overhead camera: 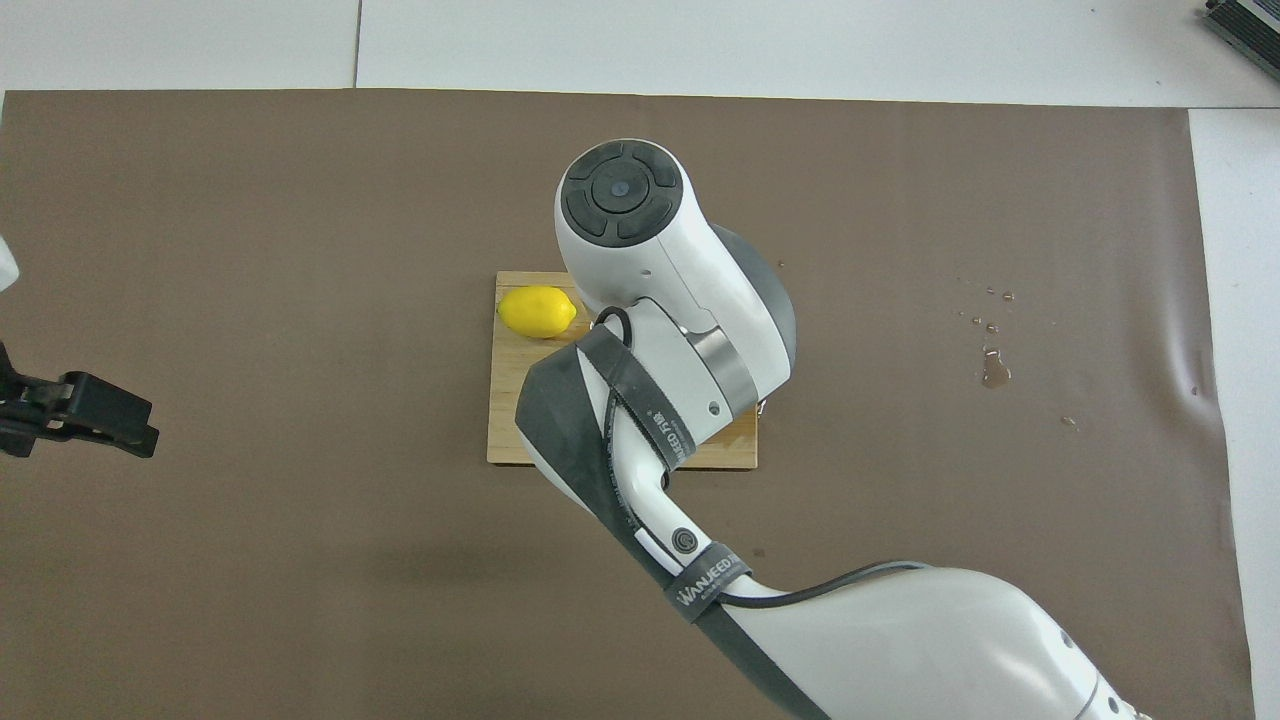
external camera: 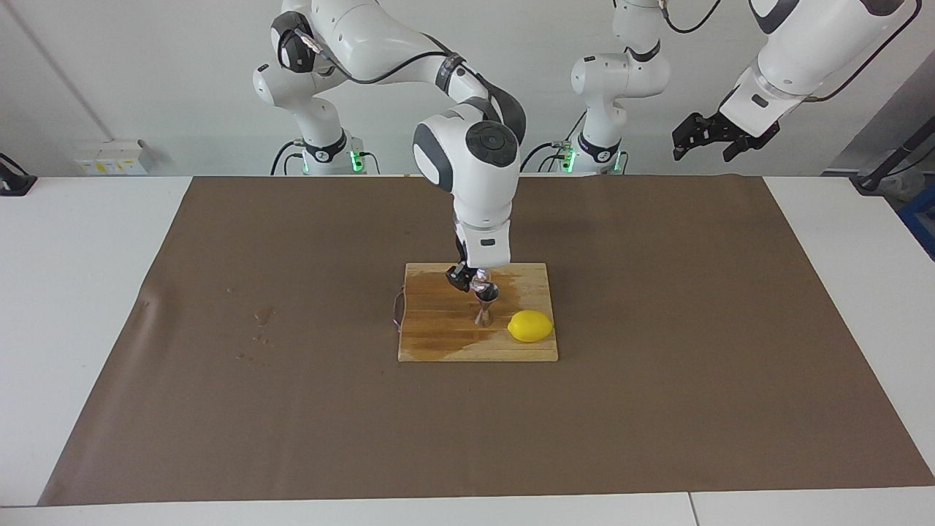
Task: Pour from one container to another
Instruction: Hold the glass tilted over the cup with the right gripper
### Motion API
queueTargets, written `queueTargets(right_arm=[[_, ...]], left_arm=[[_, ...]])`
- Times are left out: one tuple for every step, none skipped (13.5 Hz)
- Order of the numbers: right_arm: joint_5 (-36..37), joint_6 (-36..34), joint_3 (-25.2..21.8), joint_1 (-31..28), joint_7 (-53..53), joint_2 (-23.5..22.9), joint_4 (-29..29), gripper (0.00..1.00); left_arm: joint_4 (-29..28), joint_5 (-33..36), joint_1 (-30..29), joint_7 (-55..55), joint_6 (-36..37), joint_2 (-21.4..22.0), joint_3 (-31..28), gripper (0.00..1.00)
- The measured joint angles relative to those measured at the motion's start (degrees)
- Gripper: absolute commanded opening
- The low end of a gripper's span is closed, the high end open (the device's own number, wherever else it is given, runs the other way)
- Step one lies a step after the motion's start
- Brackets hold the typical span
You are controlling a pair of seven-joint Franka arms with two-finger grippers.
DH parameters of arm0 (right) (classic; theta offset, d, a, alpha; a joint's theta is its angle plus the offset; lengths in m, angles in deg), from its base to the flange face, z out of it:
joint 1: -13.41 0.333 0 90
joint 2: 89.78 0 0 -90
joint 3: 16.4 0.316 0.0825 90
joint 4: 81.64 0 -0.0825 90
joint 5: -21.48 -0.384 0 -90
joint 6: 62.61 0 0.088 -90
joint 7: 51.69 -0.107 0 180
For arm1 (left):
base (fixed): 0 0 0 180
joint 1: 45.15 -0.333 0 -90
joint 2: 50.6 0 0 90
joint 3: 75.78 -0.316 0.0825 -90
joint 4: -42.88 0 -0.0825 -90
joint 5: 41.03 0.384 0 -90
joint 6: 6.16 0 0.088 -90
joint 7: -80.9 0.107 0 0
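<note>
The steel jigger (external camera: 485, 305) stands upright on the wooden cutting board (external camera: 438, 329), beside a yellow lemon (external camera: 530, 326). My right gripper (external camera: 472, 279) hangs just above the jigger's top cone and is shut on the tiny clear glass cup (external camera: 481, 277), which is tilted toward the jigger's mouth. In the overhead view the right arm hides the cup, the jigger and the gripper; only the lemon (overhead camera: 537, 311) and part of the board (overhead camera: 515, 430) show. My left gripper (external camera: 703, 150) waits open and empty, raised above the left arm's end of the table, and also shows in the overhead view (overhead camera: 120, 420).
The board has dark wet patches (external camera: 522, 288). Water drops lie on the brown mat (external camera: 261, 318) toward the right arm's end, also in the overhead view (overhead camera: 993, 370). White table borders the mat (external camera: 73, 292).
</note>
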Motion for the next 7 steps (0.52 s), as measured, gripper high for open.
queueTargets(right_arm=[[0.00,-0.01,-0.03,0.00,0.00,-0.14,0.25,0.00],[0.00,-0.03,-0.07,0.00,0.00,-0.32,0.48,0.00],[0.00,-0.07,-0.11,0.00,0.00,-0.49,0.73,0.00],[0.00,-0.17,-0.12,0.00,-0.04,-0.62,0.90,0.00],[0.00,-0.37,-0.13,0.00,-0.17,-0.76,1.08,0.00],[0.00,-0.80,-0.14,0.00,-0.33,-0.96,1.45,0.00],[0.00,-1.48,-0.14,0.00,-0.45,-1.16,1.98,0.00]], left_arm=[[0.00,0.00,0.00,0.00,0.00,0.00,0.00,1.00],[0.00,0.00,0.00,0.00,0.01,0.00,0.00,1.00],[0.00,0.00,0.00,0.00,0.01,0.00,0.00,1.00],[0.00,0.00,0.00,0.00,0.01,0.00,0.00,1.00],[0.00,0.00,0.00,0.00,0.01,0.00,0.00,1.00],[0.00,0.00,0.00,0.00,0.02,0.00,0.00,1.00],[0.00,0.00,0.00,0.00,0.02,0.00,0.00,1.00]])
